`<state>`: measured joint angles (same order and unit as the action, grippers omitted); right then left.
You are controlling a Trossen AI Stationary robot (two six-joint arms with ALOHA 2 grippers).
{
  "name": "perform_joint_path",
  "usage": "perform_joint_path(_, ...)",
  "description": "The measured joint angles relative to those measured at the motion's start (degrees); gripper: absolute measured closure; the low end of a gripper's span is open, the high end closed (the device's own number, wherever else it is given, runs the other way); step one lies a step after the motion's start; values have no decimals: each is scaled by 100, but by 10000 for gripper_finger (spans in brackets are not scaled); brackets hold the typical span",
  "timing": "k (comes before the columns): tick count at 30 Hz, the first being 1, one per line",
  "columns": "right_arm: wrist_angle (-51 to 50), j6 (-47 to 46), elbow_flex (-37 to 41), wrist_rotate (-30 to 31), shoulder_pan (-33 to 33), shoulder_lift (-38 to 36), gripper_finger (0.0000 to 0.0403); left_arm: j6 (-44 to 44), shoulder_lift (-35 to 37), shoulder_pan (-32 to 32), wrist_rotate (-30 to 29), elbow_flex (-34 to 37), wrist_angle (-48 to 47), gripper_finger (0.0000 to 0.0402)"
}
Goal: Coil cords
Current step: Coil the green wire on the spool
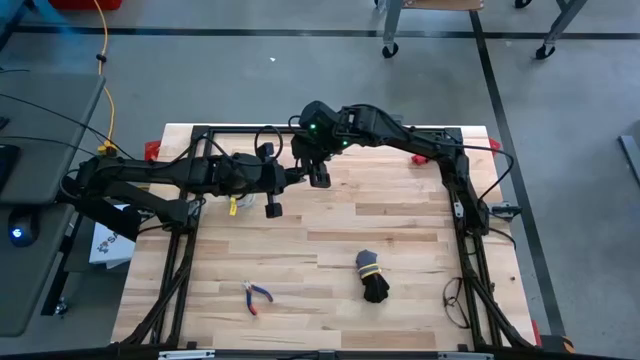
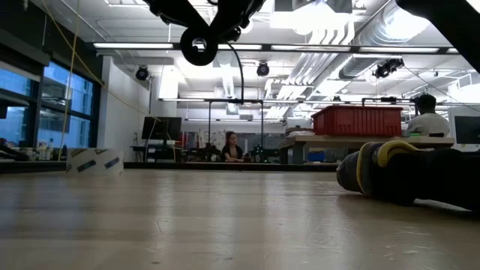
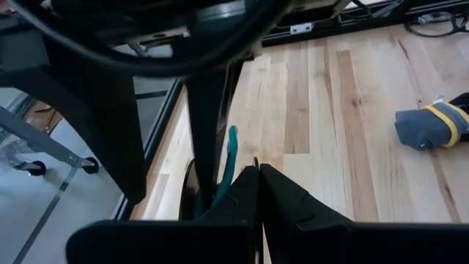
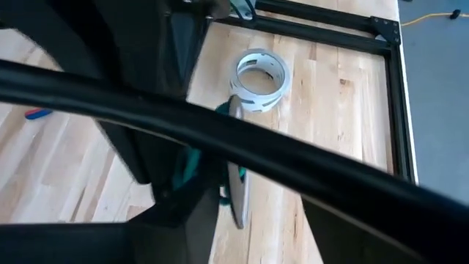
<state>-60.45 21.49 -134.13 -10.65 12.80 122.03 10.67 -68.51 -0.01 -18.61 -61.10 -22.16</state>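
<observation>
The pale wooden plank counter (image 1: 400, 230), framed in black rails, is reached over by both dark arms, which meet above its far middle part. The left end effector (image 3: 258, 192) is seen with its two dark fingers pressed flat against each other, clenched. The right end effector (image 1: 319, 178) is held just beside it, raised off the counter; it is about half open, though whether its fingers are moving cannot be told, and it is partly hidden behind its own arm and a thick black cable in the right wrist view.

A rolled grey-and-black cloth bundle with a yellow band (image 1: 372, 277) is laid on the counter well apart from both end effectors, toward the near edge. A pale grey-white ring of tape (image 4: 261, 79) is set flat on the wood beyond the right end effector, near the black rail at the counter's left side. A pair of small pliers with red and blue handles (image 1: 256, 296) is placed on the counter well away from the left end effector, near the front edge.

The thin dark-green cord (image 3: 230, 150) is held aloft between the two end effectors: its green tail runs close against the side of the left fingers, and in the low view its small dark round coil (image 2: 199, 46) is seen hanging high above the counter. Whether the cord is actually nipped between the left fingers cannot be made out.
</observation>
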Motion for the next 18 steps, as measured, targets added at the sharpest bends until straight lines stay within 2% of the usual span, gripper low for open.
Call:
perform_joint_path(4,-8,-2,0,13,-17,50,279,-1,0,0,-7,0,-4,401)
perform_joint_path(9,-81,16,-2,45,-97,56,386,69,0,0,-21,0,47,401)
perform_joint_path(13,-290,-71,-7,402,-156,56,398,-99,0,0,36,7,-28,401)
perform_joint_path(18,-595,-240,-16,255,-53,40,401,-766,150,2,231,1,-464,401)
